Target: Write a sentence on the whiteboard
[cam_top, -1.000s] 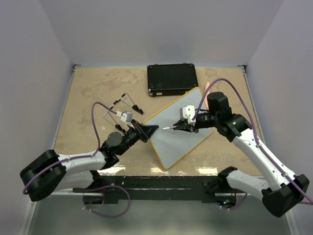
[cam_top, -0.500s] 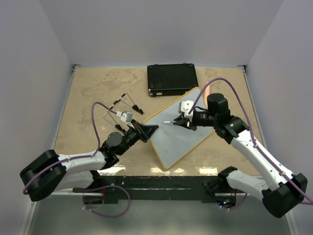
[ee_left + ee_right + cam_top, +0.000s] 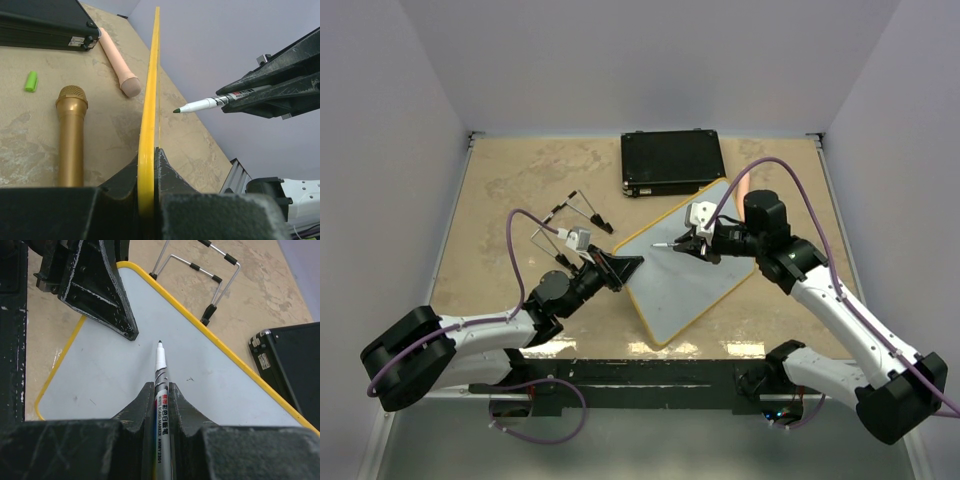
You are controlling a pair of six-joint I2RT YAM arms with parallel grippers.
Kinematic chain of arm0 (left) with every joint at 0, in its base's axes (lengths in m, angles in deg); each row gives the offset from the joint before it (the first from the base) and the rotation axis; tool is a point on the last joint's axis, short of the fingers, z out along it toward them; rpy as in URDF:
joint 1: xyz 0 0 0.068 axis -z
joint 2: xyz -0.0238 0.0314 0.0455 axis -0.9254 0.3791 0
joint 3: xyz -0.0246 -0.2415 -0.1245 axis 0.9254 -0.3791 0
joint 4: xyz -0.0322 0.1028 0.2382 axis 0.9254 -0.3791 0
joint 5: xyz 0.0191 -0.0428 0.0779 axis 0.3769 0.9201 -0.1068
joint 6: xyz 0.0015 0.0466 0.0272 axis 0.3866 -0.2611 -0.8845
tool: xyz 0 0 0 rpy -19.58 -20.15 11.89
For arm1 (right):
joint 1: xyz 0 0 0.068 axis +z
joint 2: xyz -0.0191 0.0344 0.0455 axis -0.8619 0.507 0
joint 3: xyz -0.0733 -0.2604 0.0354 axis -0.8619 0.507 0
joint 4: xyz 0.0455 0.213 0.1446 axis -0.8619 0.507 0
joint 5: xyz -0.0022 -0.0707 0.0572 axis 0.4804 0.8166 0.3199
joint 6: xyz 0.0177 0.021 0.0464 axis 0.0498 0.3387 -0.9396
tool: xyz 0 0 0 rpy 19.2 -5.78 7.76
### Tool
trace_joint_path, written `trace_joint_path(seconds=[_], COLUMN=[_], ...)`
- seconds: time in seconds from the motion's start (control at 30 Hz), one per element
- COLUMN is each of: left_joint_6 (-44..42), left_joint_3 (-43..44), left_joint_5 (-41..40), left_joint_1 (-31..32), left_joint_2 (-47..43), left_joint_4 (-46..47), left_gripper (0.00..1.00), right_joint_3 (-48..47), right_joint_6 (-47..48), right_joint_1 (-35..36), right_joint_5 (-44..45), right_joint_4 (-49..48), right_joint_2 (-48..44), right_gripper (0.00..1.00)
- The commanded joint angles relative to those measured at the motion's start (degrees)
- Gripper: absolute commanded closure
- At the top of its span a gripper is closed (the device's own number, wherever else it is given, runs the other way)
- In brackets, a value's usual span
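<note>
The whiteboard [image 3: 685,272], thin, rigid and probably light, is being held mid-table by its yellow rim, clamped in the left gripper [image 3: 628,265]. The green-tipped marker [image 3: 161,371] is being pinched by the right gripper [image 3: 692,243], tip poised off the slick face.

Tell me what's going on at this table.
The left pincer is clamped on the yellow rim of the whiteboard, steadying it. The right pincer grips an uncapped marker, whose tip points at the board but seems to sit just off the surface. No lettering shows on the board yet.
</note>
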Motion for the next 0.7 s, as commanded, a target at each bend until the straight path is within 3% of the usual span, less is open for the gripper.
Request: trace_joint_path(seconds=[0.0,0.67], left_joint_6=[-3.1,-6.0], left_joint_3=[-0.8,0.0], left_joint_5=[1.9,3.9], left_joint_1=[0.1,0.1], left_joint_2=[0.4,1.5], left_joint_4=[1.5,1.8], left_gripper=[1.00,1.00], right_joint_3=[0.1,-0.4], right_joint_6=[-0.6,-0.3], right_joint_1=[-0.2,-0.3], right_joint_5=[0.3,-1.5], right_joint_4=[-2.0,-2.2], right_joint_2=[0.7,2.8], right_gripper=[1.00,1.00])
